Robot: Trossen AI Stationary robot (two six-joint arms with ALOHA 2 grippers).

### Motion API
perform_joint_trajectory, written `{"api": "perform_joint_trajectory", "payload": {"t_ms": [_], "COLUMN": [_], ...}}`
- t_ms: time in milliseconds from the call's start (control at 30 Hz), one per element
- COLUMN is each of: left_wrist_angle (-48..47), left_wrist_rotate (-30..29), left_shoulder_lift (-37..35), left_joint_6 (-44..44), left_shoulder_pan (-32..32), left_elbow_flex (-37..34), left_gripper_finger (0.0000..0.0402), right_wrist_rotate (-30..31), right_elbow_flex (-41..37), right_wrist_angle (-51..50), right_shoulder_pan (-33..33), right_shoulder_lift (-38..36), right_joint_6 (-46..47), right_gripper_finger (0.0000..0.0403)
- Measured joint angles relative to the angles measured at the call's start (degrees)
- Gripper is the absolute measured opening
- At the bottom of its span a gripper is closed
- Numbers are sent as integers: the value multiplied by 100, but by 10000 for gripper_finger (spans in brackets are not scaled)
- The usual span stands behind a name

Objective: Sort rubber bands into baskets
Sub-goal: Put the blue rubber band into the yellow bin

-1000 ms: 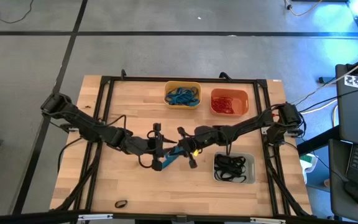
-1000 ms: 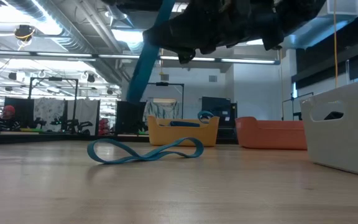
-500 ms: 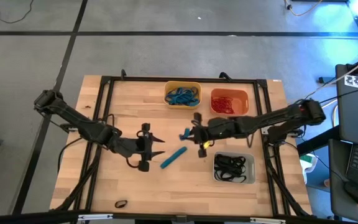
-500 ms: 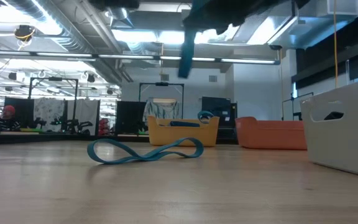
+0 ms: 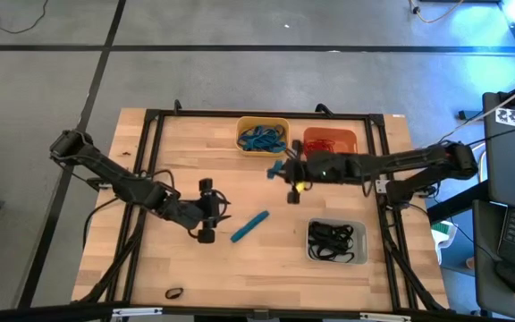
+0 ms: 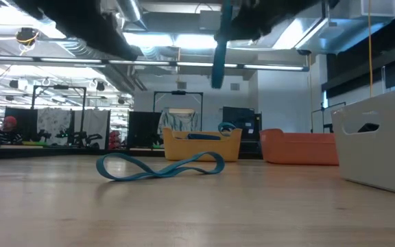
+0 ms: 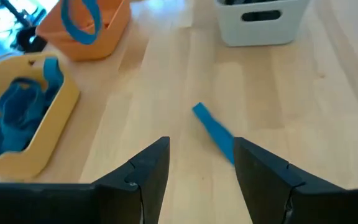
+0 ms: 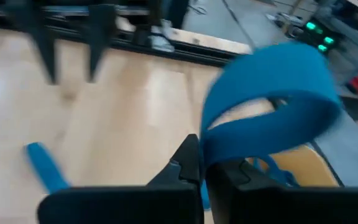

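Wooden table [image 5: 186, 170] carries 3 baskets [image 5: 263, 136], a blue band [image 5: 249, 226] and a black band [image 5: 174, 292]

Table [image 5: 195, 268] pale matt wood; baskets [image 5: 262, 135] smooth plastic; rubber bands [image 5: 249, 226] matt.

Dark jointed arms — black cables, two-finger claws.

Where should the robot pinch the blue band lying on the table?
Probably at either end of the blue band, coming straight down. It lies in a twisted loop, its ends bulging open, with bare wood around it. The open left gripper is closest.
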Motion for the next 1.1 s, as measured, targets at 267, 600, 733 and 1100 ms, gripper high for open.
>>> {"api": "perform_joint_trajectory", "payload": {"t_ms": [267,600,733,1100], "left_wrist_angle": [40,132,131,130], "left_wrist_rotate": [-4,-4,-4,-4], "left_shoulder_lift": [0,0,0,0], "left_joint_6": [-176,-264,-262,-262], "left_shoulder_pan": [325,396,396,396], "left_elbow_flex": [-173,-171,-171,-171], "left_gripper_finger": [175,175,175,175], "right_wrist_rotate": [-172,-251,-249,-105], "right_elbow_flex": [2,-2,-2,-1], "right_wrist_angle": [286,991,1386,1919], "right_shoulder_pan": [-1027,-1787,-1961,-2409], "right_shoulder_lift": [257,1010,1285,2067], "right_joint_6": [8,58,56,330], "right_gripper_finger": [11,11,11,26]}}
